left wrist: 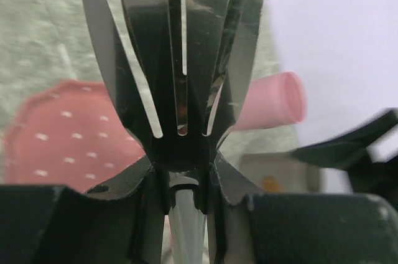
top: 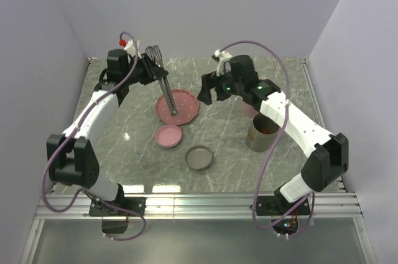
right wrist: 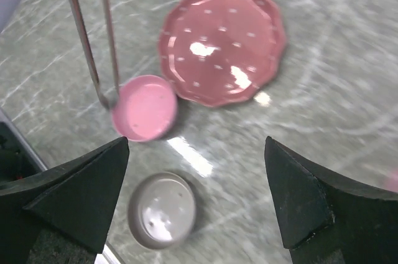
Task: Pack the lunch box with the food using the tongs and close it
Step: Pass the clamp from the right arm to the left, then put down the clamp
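the plate is bare and the olive tub holds food. the pink lid and grey lid lie off, so closing is left. the left gripper clamps the tongs; the right gripper gapes wide, empty.

Bright, even, diffuse light falls from overhead. The polished tabletop shows white glare patches along its near edge, and the overhead view is sharp. In the left wrist view the tongs loom close, their metal mirroring dark shapes. The dotted plate and pink tub behind them are out of focus, and the upper right corner is washed out white. The right wrist view is slightly soft, with hot spots on the plate and a glare streak beside the pink lid. The right tool shows dark, blurred fingers.
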Action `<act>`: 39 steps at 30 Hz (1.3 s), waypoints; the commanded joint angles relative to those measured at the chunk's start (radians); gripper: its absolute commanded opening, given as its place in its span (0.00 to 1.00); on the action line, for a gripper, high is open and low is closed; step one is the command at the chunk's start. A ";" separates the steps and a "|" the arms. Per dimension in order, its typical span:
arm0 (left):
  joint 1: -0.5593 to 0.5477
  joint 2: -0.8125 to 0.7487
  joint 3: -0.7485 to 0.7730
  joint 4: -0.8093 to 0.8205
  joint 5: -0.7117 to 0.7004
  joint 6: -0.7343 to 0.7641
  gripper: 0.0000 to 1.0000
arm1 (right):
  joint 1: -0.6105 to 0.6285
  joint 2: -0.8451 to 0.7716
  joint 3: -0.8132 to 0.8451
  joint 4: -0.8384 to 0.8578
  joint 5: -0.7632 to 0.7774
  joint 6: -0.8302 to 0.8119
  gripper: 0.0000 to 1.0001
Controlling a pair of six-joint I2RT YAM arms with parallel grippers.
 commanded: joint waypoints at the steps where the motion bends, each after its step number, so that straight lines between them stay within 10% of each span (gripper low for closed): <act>1: -0.005 0.096 0.168 -0.204 -0.036 0.250 0.06 | -0.072 -0.103 -0.027 -0.031 -0.055 -0.029 0.96; 8: -0.049 0.395 0.596 -0.635 -0.205 0.598 0.05 | -0.185 -0.201 -0.082 -0.051 -0.057 -0.050 0.97; 15: -0.049 0.477 0.695 -0.827 -0.442 0.696 0.10 | -0.222 -0.262 -0.130 -0.043 -0.060 -0.060 0.98; 30: -0.032 0.619 0.591 -0.684 -0.837 0.788 0.18 | -0.228 -0.298 -0.179 -0.028 -0.072 -0.057 0.98; 37: -0.020 0.682 0.618 -0.646 -0.898 0.805 0.31 | -0.234 -0.304 -0.194 -0.022 -0.079 -0.052 0.98; 39: -0.020 0.691 0.617 -0.644 -0.888 0.805 0.49 | -0.236 -0.304 -0.193 -0.023 -0.077 -0.052 0.98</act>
